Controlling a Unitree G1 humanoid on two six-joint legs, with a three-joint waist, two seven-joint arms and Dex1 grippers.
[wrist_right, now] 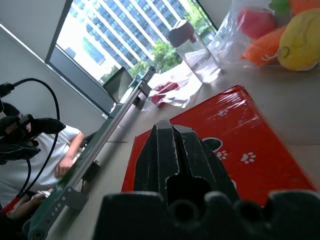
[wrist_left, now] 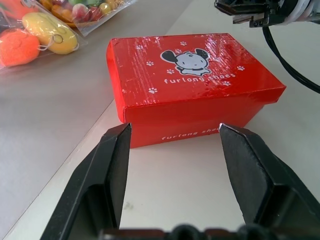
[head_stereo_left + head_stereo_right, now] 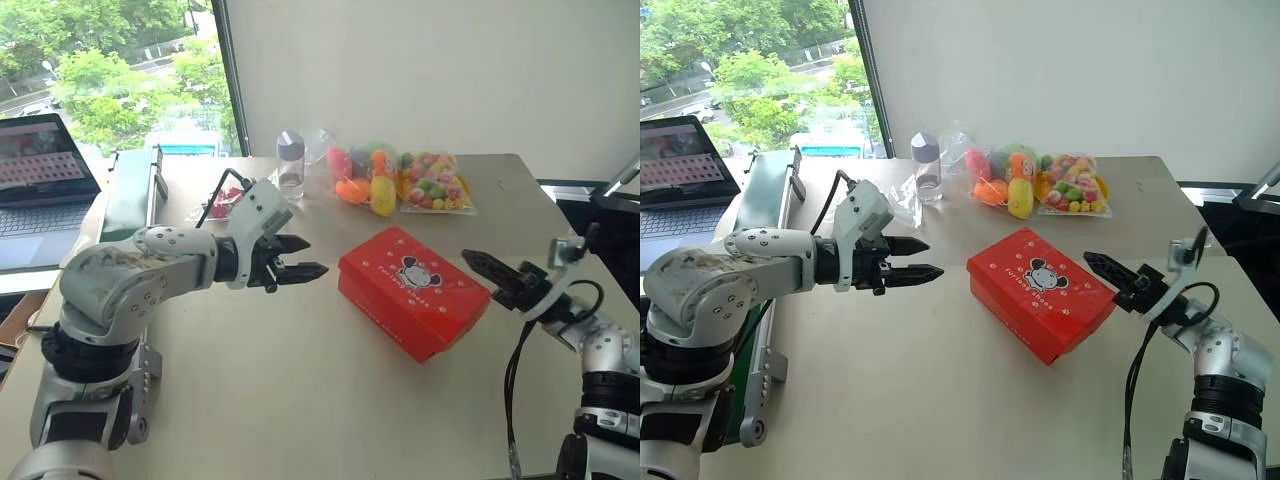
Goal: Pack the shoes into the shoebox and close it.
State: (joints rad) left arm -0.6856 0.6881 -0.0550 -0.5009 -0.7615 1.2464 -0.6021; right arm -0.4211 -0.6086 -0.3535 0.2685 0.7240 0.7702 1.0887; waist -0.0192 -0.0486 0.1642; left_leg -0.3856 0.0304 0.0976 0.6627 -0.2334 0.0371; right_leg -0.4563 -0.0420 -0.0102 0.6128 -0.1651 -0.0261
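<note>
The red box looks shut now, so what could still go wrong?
The shoebox sits closed, with the open left gripper on one side and the shut right gripper close to its other edge. A bump from the right gripper could slide the box or flip its lid up. The box also sits crooked on the table, so a push at a corner might spin it toward the toy bags and the bottle.
</note>
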